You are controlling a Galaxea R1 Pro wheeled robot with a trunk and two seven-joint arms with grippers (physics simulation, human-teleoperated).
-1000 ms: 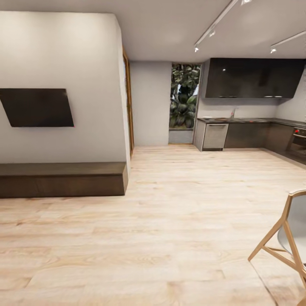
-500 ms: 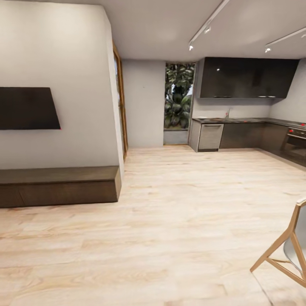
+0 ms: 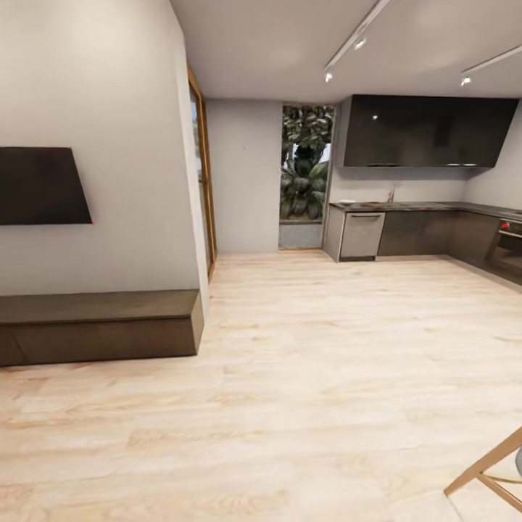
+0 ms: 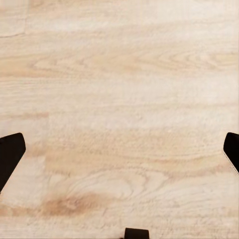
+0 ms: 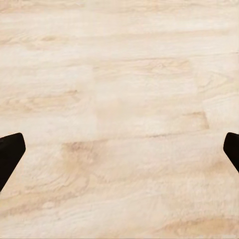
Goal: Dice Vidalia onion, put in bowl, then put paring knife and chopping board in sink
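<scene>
Across bare floor (image 3: pixel 326 377), perhaps one kitchen (image 3: pixel 428 181).

Open wood floor (image 3: pixel 312 377) runs from the foreground to the kitchen (image 3: pixel 428 181) at the far right. Obstacles on the left: a wall (image 3: pixel 109 145) carrying a dark panel (image 3: pixel 40 185), with a low bench (image 3: pixel 98 326) against its base. A chair leg (image 3: pixel 486 471) intrudes at the lower right corner. Far counter (image 3: pixel 435 207) contents are too small to resolve. Both wrist views show bare floor between widely spread fingertips (image 4: pixel 10 152) (image 5: pixel 10 149).
</scene>
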